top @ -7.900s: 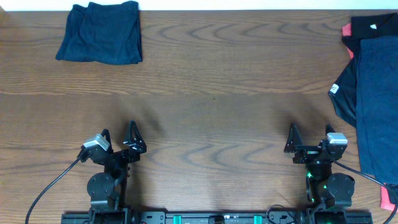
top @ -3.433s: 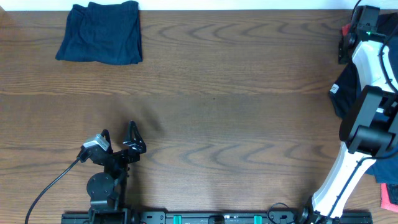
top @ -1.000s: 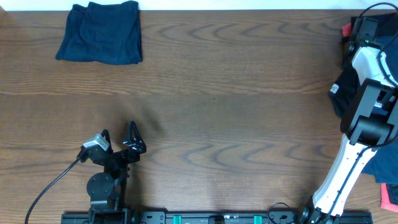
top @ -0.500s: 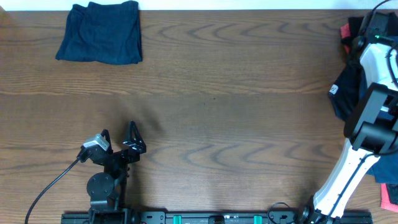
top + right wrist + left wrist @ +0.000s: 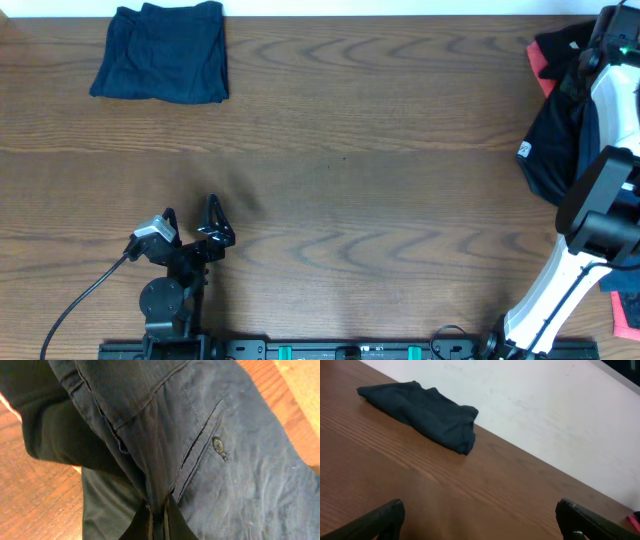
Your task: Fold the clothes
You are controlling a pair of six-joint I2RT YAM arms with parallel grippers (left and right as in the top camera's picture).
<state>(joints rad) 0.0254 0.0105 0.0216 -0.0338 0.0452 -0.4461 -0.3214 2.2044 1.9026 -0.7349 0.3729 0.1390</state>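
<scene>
Right gripper (image 5: 157, 522), upper right of the overhead: clamps a fold of the navy trousers (image 5: 225, 475), likely to pull them clear of the clothes pile (image 5: 555, 150). Left gripper (image 5: 190, 215), lower left: rests parked, jaws apart.

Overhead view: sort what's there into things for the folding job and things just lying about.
For the job: navy trousers, pinched by right gripper; black garment; red garment; folded dark blue garment.
Lying about: left gripper, open and parked; its cable.

R arm (image 5: 572, 272) white, blk joints; L pincer (image 5: 190, 212) blk.
</scene>
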